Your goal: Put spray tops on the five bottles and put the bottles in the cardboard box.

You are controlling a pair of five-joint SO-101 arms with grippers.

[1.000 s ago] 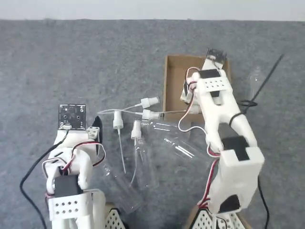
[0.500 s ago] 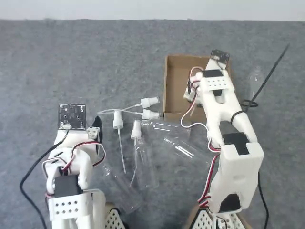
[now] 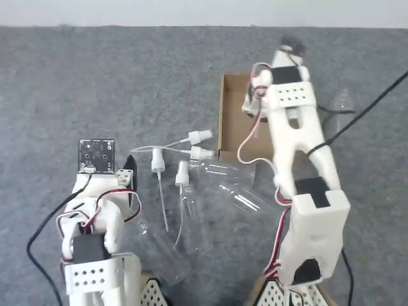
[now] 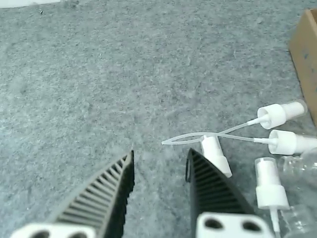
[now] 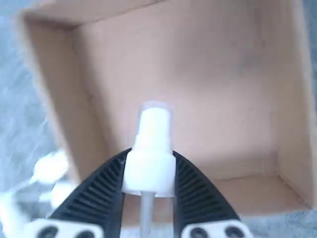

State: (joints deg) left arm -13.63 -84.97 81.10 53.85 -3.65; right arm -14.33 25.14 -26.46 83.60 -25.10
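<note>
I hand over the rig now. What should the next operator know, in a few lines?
The right gripper is shut on a spray top over the cardboard box.
The left gripper is open, over the table by the loose spray tops.
The bottles lie between the arms, another bottle beside the box.
No bottle visibly boxed; capping and boxing remain.

Seemingly a robotics lab bench: two small white robot arms [image 3: 305, 159] stand on a table [image 3: 95, 76] covered in grey felt, against a bare white wall [image 3: 191, 13].
</note>
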